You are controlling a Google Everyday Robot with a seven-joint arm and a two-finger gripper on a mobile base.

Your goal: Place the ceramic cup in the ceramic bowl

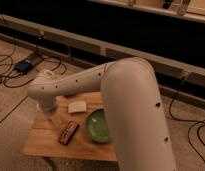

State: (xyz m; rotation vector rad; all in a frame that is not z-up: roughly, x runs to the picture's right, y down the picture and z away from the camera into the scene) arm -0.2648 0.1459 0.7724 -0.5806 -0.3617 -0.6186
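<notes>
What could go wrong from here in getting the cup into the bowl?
The gripper sits low over the left end of the table, and the arm mostly hides the ceramic cup, so a nudge toward that edge might go unseen. The white block and the dark packet lie between gripper and ceramic bowl; a low carry could sweep them.
</notes>
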